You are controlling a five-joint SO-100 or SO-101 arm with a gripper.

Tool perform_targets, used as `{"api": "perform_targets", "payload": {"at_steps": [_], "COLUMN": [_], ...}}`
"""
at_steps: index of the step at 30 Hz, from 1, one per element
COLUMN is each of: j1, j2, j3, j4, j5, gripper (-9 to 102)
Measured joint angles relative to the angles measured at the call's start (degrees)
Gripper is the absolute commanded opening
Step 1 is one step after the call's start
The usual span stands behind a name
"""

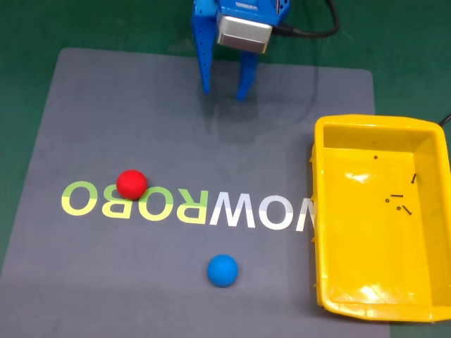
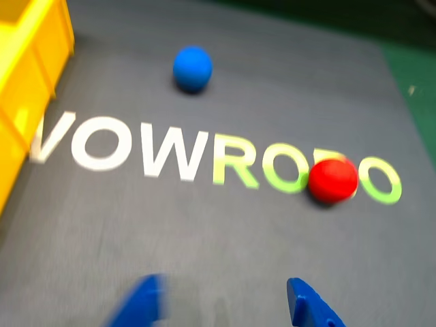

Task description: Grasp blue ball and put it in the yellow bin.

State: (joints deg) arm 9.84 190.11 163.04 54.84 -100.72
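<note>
The blue ball (image 1: pixel 223 270) (image 2: pixel 192 67) rests on the grey mat near its front edge in the fixed view, below the white lettering. The yellow bin (image 1: pixel 331 211) (image 2: pixel 27 88) stands at the right of the fixed view with a few small dark screws (image 1: pixel 398 203) inside. My blue gripper (image 1: pixel 224 91) (image 2: pixel 225 306) hangs open over the mat's far edge, well away from the ball, with nothing between its fingers (image 1: pixel 205 63). The wrist view is mostly clear.
A red ball (image 1: pixel 131 184) (image 2: pixel 332 180) sits on the green "ROBO" letters, left of the blue ball in the fixed view. The grey mat (image 1: pixel 106 105) lies on a green table (image 1: pixel 28 28). A black cable (image 1: pixel 310 32) runs off behind the arm.
</note>
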Motion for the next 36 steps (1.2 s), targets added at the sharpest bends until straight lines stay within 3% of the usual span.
{"api": "perform_targets", "payload": {"at_steps": [10,19,36], "j1": [0.6,0.0,2.5], "j2": [-3.0,-30.0,-78.2], "j3": [4.1,-9.1,-34.7], "j4": [-17.5,-30.8,-39.6], "j5": [0.8,4.5,4.1], "gripper": [39,39,45]}}
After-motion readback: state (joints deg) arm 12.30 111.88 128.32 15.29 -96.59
